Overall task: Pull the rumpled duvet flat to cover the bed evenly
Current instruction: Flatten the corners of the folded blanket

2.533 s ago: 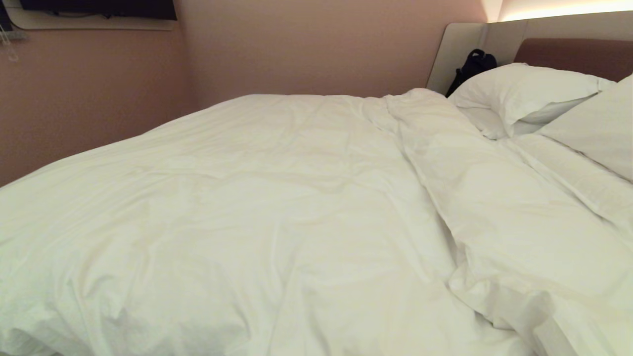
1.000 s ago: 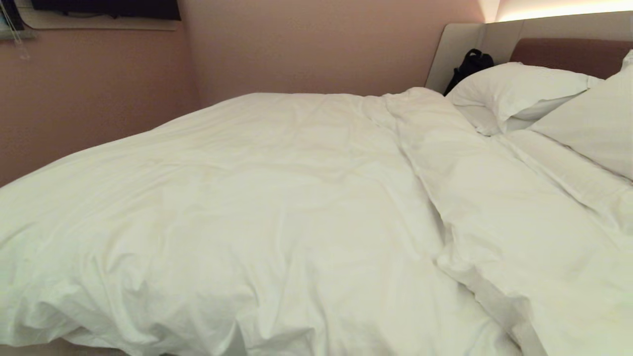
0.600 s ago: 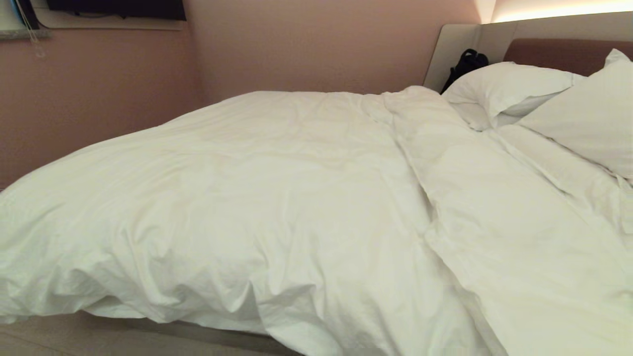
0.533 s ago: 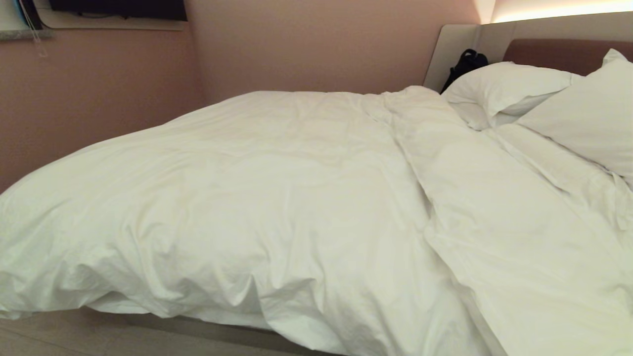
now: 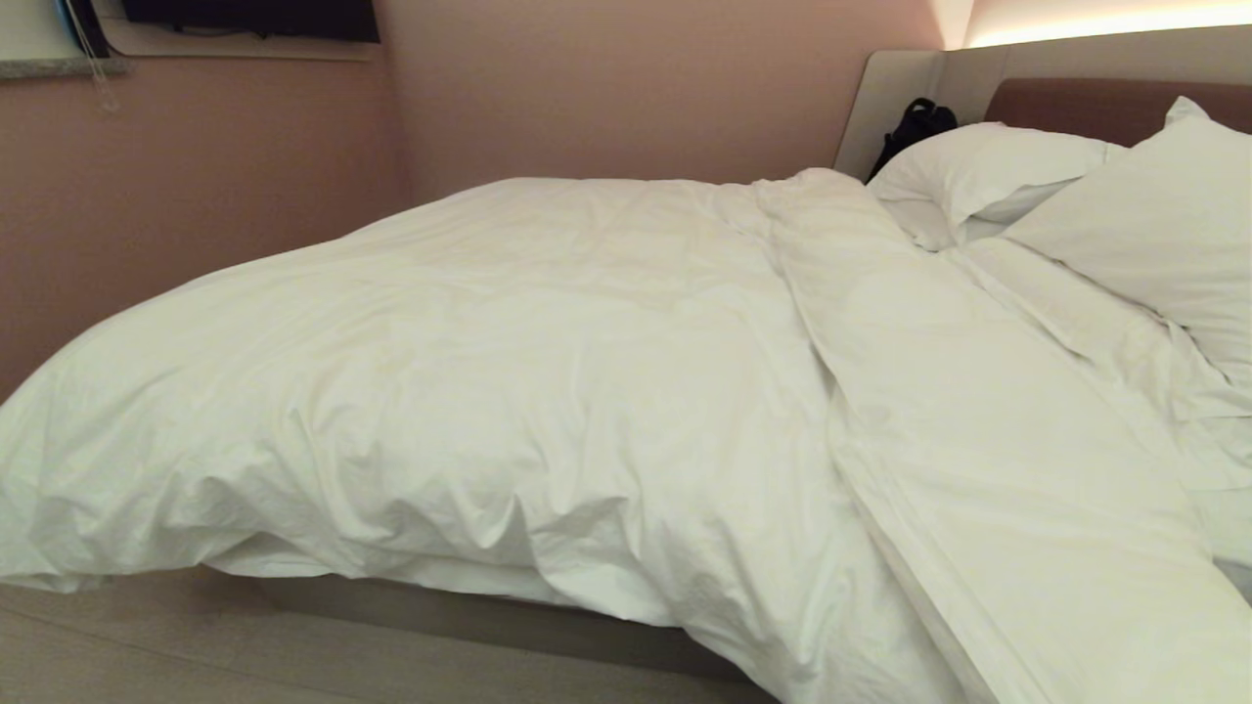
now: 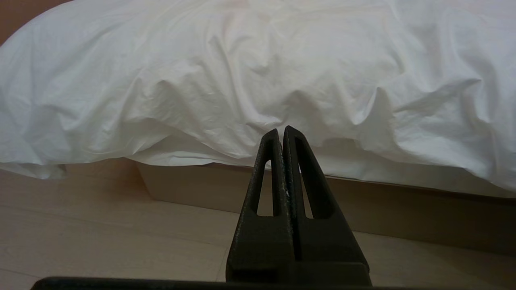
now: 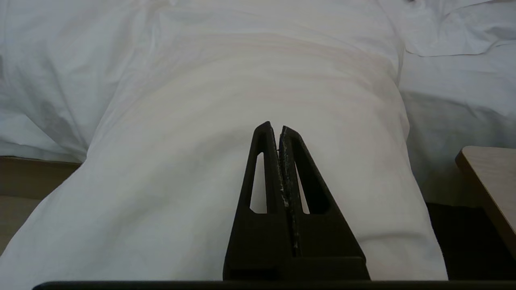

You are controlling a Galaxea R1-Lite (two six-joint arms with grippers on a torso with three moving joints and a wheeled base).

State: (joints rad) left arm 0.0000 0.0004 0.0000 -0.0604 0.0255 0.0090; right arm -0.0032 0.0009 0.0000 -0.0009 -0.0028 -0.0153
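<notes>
White cotton, the duvet (image 5: 548,391): we see it lying across the bed (image 5: 509,618), puffy and creased, its near edge bunched and overhanging the grey-beige base on the left; a folded-back band runs from the far side to the near right.
View: our whole picture has shifted since a moment ago, so more floor (image 5: 147,655) and base now show near us; we judge the camera drew back, and the duvet itself did not move.
Pillows (image 5: 988,176): far right, by the headboard.
Left gripper (image 6: 281,133): clenched on nothing, short of the hanging edge.
Right gripper (image 7: 274,129): clenched, empty, facing the folded band.
Meaning: no pull begun yet; we judge we are still positioning.
</notes>
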